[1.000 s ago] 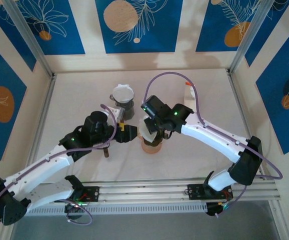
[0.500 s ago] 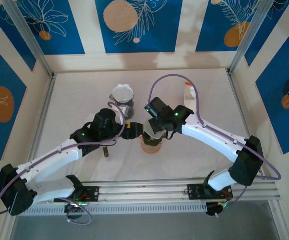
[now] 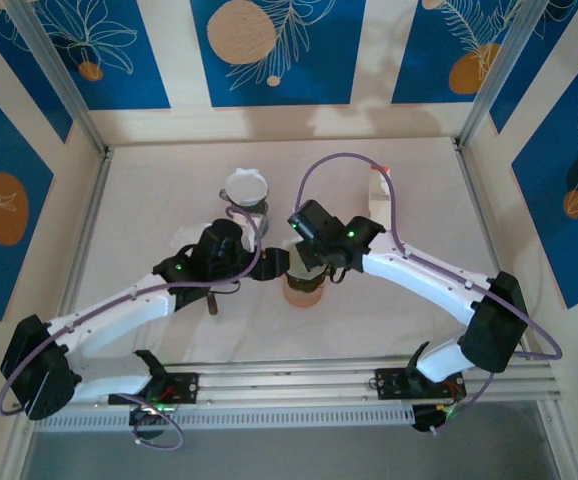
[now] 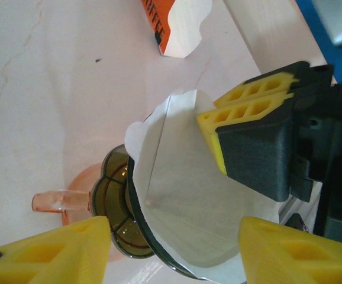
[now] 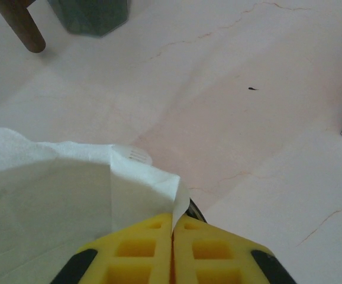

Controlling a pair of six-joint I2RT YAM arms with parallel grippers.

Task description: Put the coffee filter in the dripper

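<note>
Coffee filter: one white paper cone [image 4: 177, 183] is seen with its lower part inside the dripper's mouth, its upper edge standing above the rim and leaning to one side
Dripper: one ribbed dark-glass funnel [image 4: 115, 201] on an orange base with a side handle, stood on the bench [image 5: 248, 148]
Right claw: [image 5: 172, 234] clenched on the filter's upper edge, the paper pinched between the yellow pads
Left claw: [image 4: 174, 242] released, its pads spread wide to either side of filter and dripper; no contact can be made out
Handling: the filter is judged very light, thin and limp, easily creased or torn by a hard pull and liable to cling to a pad on release; the folded seam at the rim is judged the firmest place for a pinch
Dripper handling: judged light and breakable, easily tipped by a sideways push
Count: one filter held, one dripper, one orange-and-white packet [image 4: 180, 21], one grey vessel lined in white [image 3: 246, 200], one brown stick [image 5: 17, 23]
</note>
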